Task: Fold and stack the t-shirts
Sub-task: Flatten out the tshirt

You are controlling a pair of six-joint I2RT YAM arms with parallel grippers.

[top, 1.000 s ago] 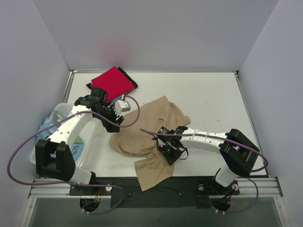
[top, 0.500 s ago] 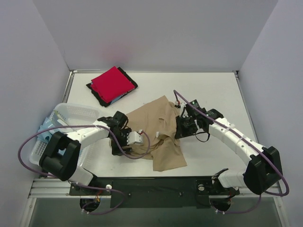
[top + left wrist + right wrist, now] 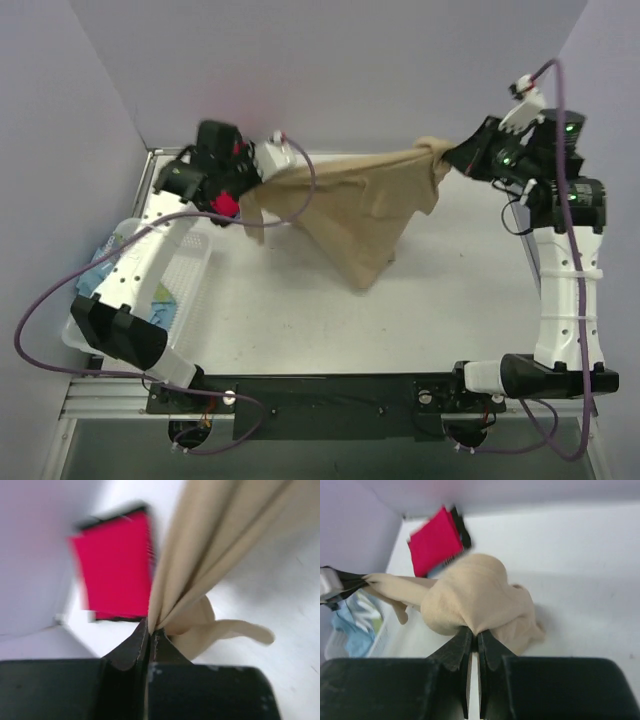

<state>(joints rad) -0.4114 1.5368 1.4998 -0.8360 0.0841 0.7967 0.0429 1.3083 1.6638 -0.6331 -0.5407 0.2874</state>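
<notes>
Hanging above table (image 3: 450, 300), tan t-shirt (image 3: 350, 210); left fingers (image 3: 145, 637), right fingers (image 3: 467, 640) pinched shut on opposite edges.

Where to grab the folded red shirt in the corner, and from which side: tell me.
Pinch the red shirt at its edge facing the open table, coming in low from the table's middle. It lies folded flat on the black shirt in the far left corner, walls close behind, so probably only those edges are reachable.
</notes>
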